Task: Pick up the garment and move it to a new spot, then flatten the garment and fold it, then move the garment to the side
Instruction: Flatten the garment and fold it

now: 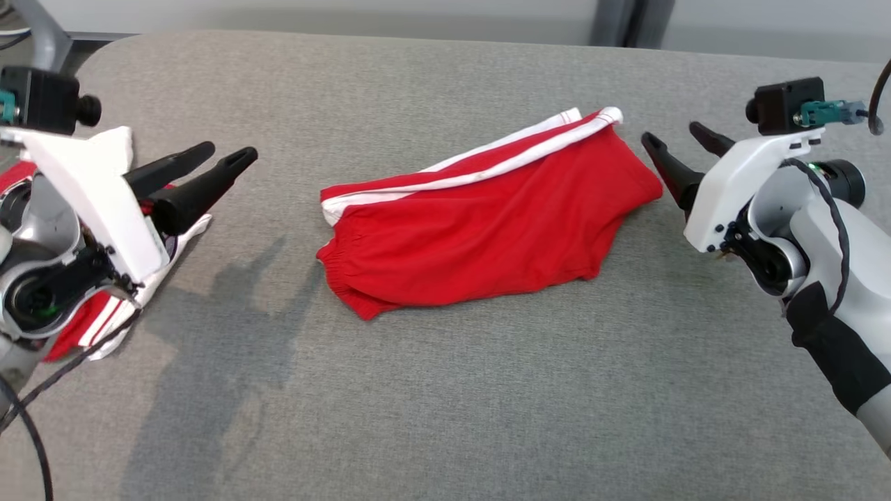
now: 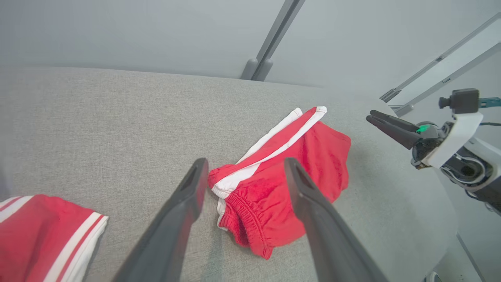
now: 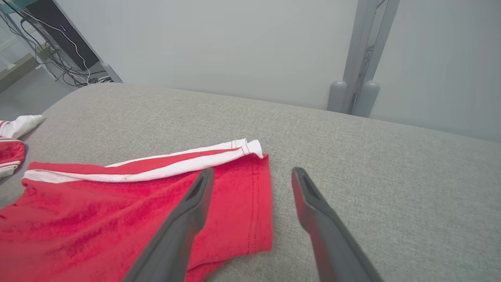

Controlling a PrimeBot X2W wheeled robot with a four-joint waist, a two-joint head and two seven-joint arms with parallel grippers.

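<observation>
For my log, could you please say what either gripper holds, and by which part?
Nothing: the left gripper and right gripper are open, either side of the shorts.

The work surface is a table (image 1: 445, 417) covered in grey woven fabric, with rounded far corners. A plain pale grey wall (image 3: 219, 43) stands behind its far edge. A grey vertical post (image 3: 364, 39), with two rounded grey caps at its base, rises at that edge. Beyond the far left corner, a dark cabinet (image 3: 58, 27) with loose cables (image 3: 66, 74) stands on a grey floor (image 3: 27, 98). Lighting is soft and even. Faint shadows fall toward the near left corner.
</observation>
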